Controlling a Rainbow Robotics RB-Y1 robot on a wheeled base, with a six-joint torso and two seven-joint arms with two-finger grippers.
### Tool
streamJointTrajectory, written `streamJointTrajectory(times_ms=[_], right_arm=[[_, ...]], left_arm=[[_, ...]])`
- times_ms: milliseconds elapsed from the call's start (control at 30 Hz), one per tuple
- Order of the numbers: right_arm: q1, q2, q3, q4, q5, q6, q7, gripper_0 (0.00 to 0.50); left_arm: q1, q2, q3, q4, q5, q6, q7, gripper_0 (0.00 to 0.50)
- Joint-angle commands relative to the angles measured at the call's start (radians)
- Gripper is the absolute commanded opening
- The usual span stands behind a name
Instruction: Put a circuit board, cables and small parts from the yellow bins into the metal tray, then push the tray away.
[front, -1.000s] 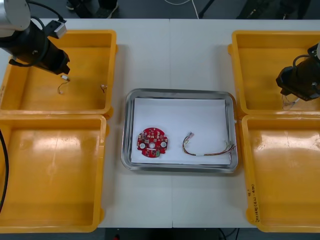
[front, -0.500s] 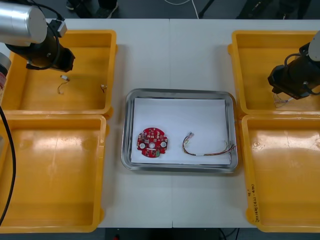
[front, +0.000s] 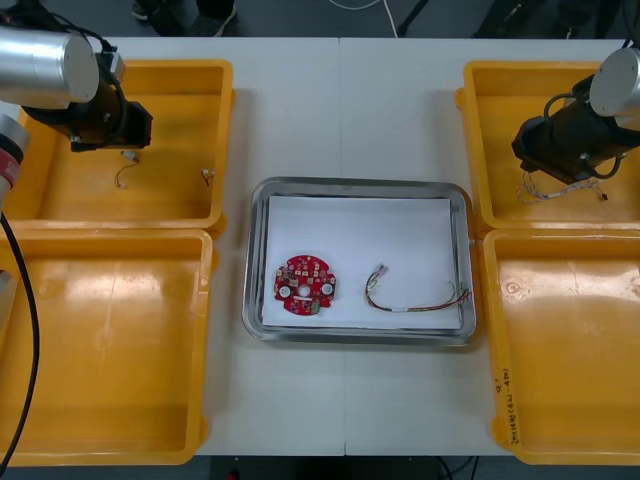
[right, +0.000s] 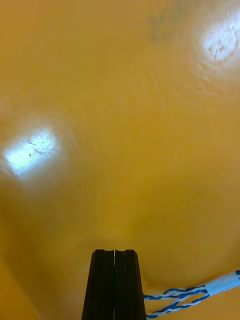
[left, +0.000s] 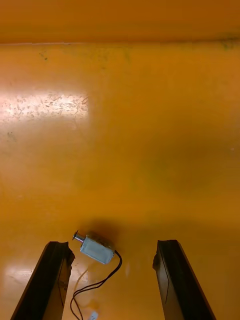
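Observation:
My left gripper (front: 120, 130) hangs over the far left yellow bin (front: 60, 195). In the left wrist view it (left: 112, 244) stands open, and a small metal part (left: 96, 248) with a thin black wire lies on the bin floor between the fingers, nearer one of them. Over the far right yellow bin (front: 500, 100), my right gripper (front: 548, 160) is shut (right: 114, 260) on a twisted blue and white cable (right: 192, 293), which trails below it (front: 545, 192). The metal tray (front: 258, 300) holds a red circuit board (front: 305, 283) and a red and yellow cable (front: 415, 300).
A second small metal part (front: 207, 177) lies near the right wall of the far left bin. The near left bin (front: 100, 350) and near right bin (front: 570, 350) flank the tray. The tray is white inside.
The right gripper has moved left and towards the far side of its bin, and the blue and white cable came with it. The left gripper shifted slightly over the small metal part.

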Motion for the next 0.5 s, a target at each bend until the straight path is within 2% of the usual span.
streamJointTrajectory(times_ms=[33, 500], right_arm=[[-0.050, -0.031, 0.002, -0.024, 0.021, -0.026, 0.055, 0.000], [-0.050, -0.075, -0.017, -0.022, 0.058, -0.071, 0.079, 0.000]], left_arm=[[-0.038, -0.015, -0.011, 0.036, 0.023, -0.066, 0.070, 0.500], [-0.038, -0.014, -0.011, 0.107, 0.046, -0.118, 0.079, 0.500]])
